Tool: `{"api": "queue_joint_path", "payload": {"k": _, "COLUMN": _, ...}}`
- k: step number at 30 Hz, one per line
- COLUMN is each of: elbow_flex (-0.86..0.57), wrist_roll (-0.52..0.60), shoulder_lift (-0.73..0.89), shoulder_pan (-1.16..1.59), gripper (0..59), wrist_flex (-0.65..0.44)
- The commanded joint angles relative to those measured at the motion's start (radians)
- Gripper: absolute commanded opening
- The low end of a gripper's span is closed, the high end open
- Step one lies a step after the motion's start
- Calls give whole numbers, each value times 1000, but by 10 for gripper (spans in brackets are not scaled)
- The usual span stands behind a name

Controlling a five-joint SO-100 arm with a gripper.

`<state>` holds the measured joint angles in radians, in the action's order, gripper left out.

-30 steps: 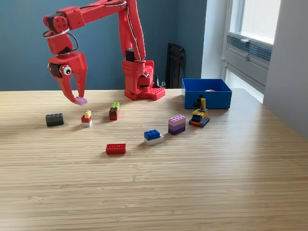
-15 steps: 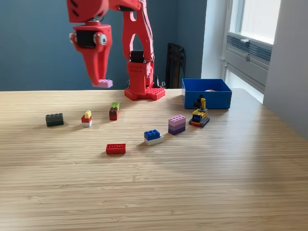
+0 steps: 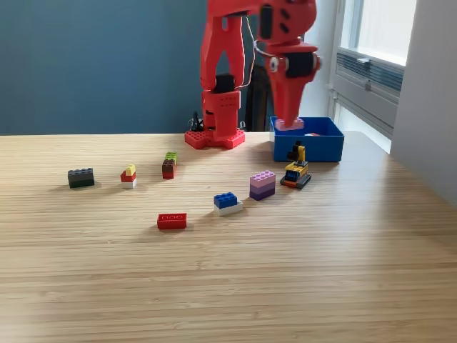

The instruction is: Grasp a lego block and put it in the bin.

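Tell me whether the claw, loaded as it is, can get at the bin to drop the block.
Probably yes. The claw holds a pink block above the near left part of the open blue bin, with nothing seen between them. Depth is hard to judge from one view.

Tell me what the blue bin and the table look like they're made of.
The bin looks like moulded plastic: uniform bright blue, smooth straight walls. The table looks like wood or wood-look laminate: pale fine striped grain, matte sheen.
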<state>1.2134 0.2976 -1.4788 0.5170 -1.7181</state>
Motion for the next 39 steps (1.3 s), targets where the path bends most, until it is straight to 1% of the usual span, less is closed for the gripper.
{"api": "queue_joint_path", "payload": {"k": 1, "elbow_flex": 8, "wrist_roll": 52, "shoulder_lift": -18, "shoulder_pan": 330, "gripper": 1, "wrist_flex": -23}}
{"api": "queue_joint_path", "payload": {"k": 4, "elbow_flex": 29, "wrist_roll": 61, "shoulder_lift": -17, "shoulder_pan": 468, "gripper": 1, "wrist_flex": -23}}
{"api": "queue_joint_path", "payload": {"k": 10, "elbow_flex": 89, "wrist_roll": 23, "shoulder_lift": -17, "shoulder_pan": 653, "gripper": 1, "wrist_flex": -25}}
{"api": "queue_joint_path", "payload": {"k": 13, "elbow_flex": 101, "wrist_roll": 11, "shoulder_lift": -17, "shoulder_pan": 701, "gripper": 1, "wrist_flex": -26}}
{"api": "queue_joint_path", "payload": {"k": 18, "elbow_flex": 92, "wrist_roll": 5, "shoulder_lift": -17, "shoulder_pan": 704, "gripper": 2, "wrist_flex": -26}}
{"api": "queue_joint_path", "payload": {"k": 19, "elbow_flex": 87, "wrist_roll": 5, "shoulder_lift": -17, "shoulder_pan": 703, "gripper": 21, "wrist_flex": -26}}
{"api": "queue_joint_path", "payload": {"k": 21, "elbow_flex": 87, "wrist_roll": 3, "shoulder_lift": -17, "shoulder_pan": 703, "gripper": 147, "wrist_flex": -28}}
{"api": "queue_joint_path", "payload": {"k": 22, "elbow_flex": 87, "wrist_roll": 6, "shoulder_lift": -17, "shoulder_pan": 701, "gripper": 188, "wrist_flex": -28}}
{"api": "queue_joint_path", "payload": {"k": 23, "elbow_flex": 87, "wrist_roll": 9, "shoulder_lift": -17, "shoulder_pan": 701, "gripper": 217, "wrist_flex": -29}}
{"api": "queue_joint_path", "payload": {"k": 25, "elbow_flex": 87, "wrist_roll": 12, "shoulder_lift": -17, "shoulder_pan": 699, "gripper": 246, "wrist_flex": -29}}
{"api": "queue_joint_path", "payload": {"k": 27, "elbow_flex": 86, "wrist_roll": 12, "shoulder_lift": -17, "shoulder_pan": 699, "gripper": 254, "wrist_flex": -31}}
{"api": "queue_joint_path", "payload": {"k": 29, "elbow_flex": 80, "wrist_roll": 11, "shoulder_lift": -17, "shoulder_pan": 699, "gripper": 247, "wrist_flex": -32}}
{"api": "queue_joint_path", "payload": {"k": 30, "elbow_flex": 72, "wrist_roll": 8, "shoulder_lift": -17, "shoulder_pan": 698, "gripper": 231, "wrist_flex": -38}}
{"api": "queue_joint_path", "payload": {"k": 34, "elbow_flex": 20, "wrist_roll": 2, "shoulder_lift": -17, "shoulder_pan": 640, "gripper": 72, "wrist_flex": -57}}
{"api": "queue_joint_path", "payload": {"k": 36, "elbow_flex": -5, "wrist_roll": 12, "shoulder_lift": -17, "shoulder_pan": 568, "gripper": 10, "wrist_flex": -57}}
{"api": "queue_joint_path", "payload": {"k": 37, "elbow_flex": -20, "wrist_roll": 18, "shoulder_lift": -17, "shoulder_pan": 522, "gripper": 1, "wrist_flex": -57}}
{"api": "queue_joint_path", "payload": {"k": 39, "elbow_flex": -52, "wrist_roll": 28, "shoulder_lift": -17, "shoulder_pan": 413, "gripper": 1, "wrist_flex": -57}}
